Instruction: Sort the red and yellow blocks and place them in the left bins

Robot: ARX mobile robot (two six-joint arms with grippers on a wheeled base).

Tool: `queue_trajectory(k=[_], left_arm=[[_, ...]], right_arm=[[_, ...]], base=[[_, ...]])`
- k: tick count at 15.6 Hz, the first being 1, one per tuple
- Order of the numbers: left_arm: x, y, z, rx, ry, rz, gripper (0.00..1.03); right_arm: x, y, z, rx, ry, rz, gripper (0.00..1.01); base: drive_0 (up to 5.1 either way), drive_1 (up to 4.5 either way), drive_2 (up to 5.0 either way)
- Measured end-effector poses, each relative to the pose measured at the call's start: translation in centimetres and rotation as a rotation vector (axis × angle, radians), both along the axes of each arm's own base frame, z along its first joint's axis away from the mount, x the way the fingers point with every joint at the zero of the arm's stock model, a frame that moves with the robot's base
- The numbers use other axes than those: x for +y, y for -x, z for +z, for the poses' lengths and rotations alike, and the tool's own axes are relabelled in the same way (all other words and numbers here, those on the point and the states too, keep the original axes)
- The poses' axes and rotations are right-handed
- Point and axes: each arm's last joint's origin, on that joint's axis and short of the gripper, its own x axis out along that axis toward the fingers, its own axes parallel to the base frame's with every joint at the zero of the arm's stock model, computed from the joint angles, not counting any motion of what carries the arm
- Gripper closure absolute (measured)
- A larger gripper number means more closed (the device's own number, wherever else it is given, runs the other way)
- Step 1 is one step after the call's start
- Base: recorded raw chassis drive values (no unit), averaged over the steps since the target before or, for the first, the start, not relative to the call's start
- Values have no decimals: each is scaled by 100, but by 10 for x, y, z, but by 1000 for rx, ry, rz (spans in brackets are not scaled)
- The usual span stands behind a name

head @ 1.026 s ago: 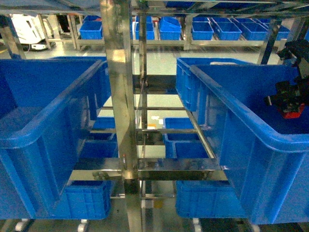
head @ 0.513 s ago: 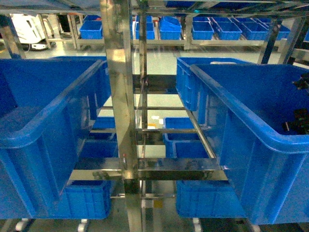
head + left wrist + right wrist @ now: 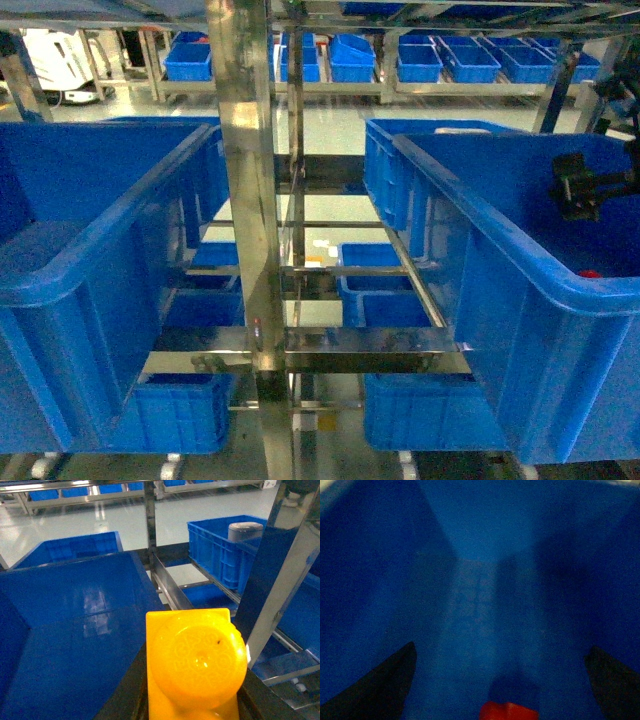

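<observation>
Glossy yellow-orange brick (image 3: 192, 667), red block (image 3: 507, 711) — bright-blue crates (image 3: 90, 275), silver steel rack (image 3: 245, 200).

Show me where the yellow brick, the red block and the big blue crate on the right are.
yellow brick (image 3: 197, 662): left wrist view, on its round stud.
red block (image 3: 508, 711): right wrist view, on its top face at the bottom edge.
right blue crate (image 3: 520, 265): head view, on its near rolled rim.

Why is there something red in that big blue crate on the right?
A red block lies in the right crate, below the right gripper, though the task names left bins. The left gripper holds a yellow brick.
</observation>
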Motion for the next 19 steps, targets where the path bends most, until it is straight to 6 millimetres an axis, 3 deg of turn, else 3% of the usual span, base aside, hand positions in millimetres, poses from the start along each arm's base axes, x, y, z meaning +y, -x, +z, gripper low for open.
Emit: queue_trajectory(k=[2,5,10,13,16,17,18,19], left_arm=[[0,0,0,0,0,0,75],[0,0,0,0,0,0,75],[0,0,0,0,0,0,75],[0,0,0,0,0,0,76],[0,0,0,0,0,0,76],[0,0,0,-1,0,0,76],[0,0,0,0,0,-2,76],[0,0,0,1,0,1,76]], right_arm=[[17,10,25,-37,-35,40,3],[28,60,42,-44,-105,80,3],[21,151,79,-67,-218,8,3],[14,211,89,-62,-241,-14,3],[15,237,102,-122,-299,-16,3],[16,235,103,-207,-287,-20,6],[14,242,90,-408,-207,-88,20],[13,254,73,-481,-181,-104,33]], base=[[0,0,0],[0,0,0],[0,0,0],[0,0,0],[0,0,0],[0,0,0],[0,0,0],[0,0,0]])
